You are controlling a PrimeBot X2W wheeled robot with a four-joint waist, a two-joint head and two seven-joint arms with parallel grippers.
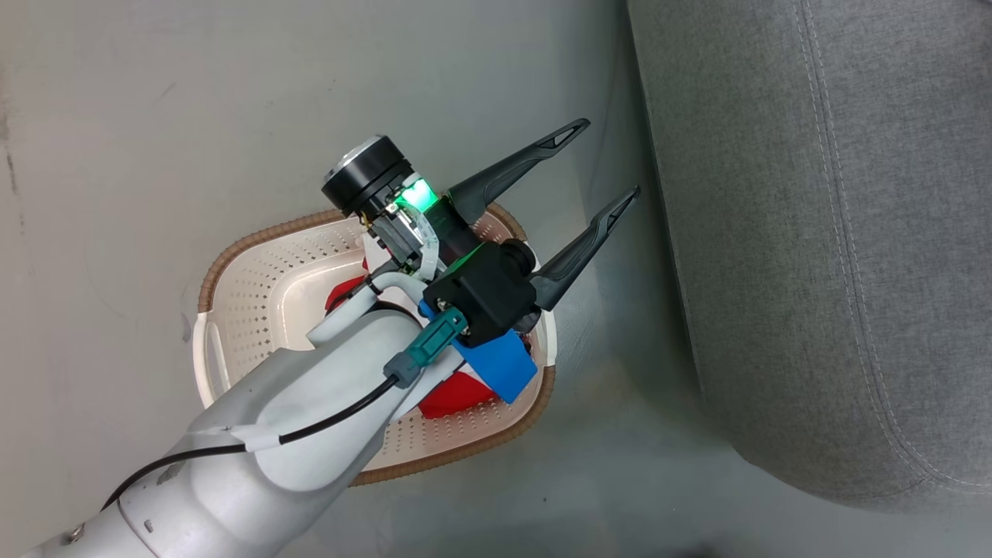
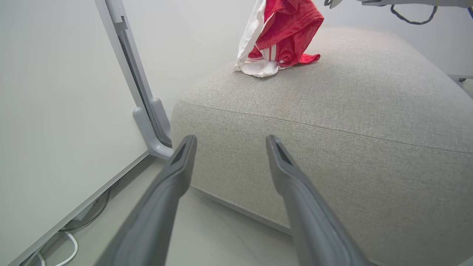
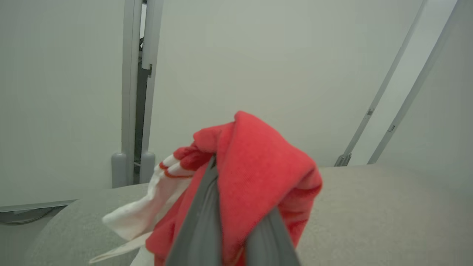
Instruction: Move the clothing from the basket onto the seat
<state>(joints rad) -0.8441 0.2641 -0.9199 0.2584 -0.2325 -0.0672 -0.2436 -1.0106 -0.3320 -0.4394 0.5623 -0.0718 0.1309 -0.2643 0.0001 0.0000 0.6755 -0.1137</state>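
My left gripper (image 1: pixel 608 157) hangs open and empty above the basket's (image 1: pixel 256 248) far rim, its fingers aimed at the grey seat (image 1: pixel 814 232) on the right. Red clothing (image 1: pixel 457 395) lies in the cream basket, mostly hidden under my left forearm. In the left wrist view the open left gripper (image 2: pixel 231 139) faces the seat's (image 2: pixel 351 111) side. Beyond it a red and white garment (image 2: pixel 284 33) hangs with its lower end touching the cushion top. My right gripper (image 3: pixel 231 236) is shut on that garment (image 3: pixel 258 166) above the seat (image 3: pixel 388 207).
The basket stands on pale grey floor just left of the seat, with a narrow gap between them. A white wall panel with a grey upright post (image 2: pixel 144 92) stands behind the seat. Cables (image 2: pixel 70 240) lie along the wall base.
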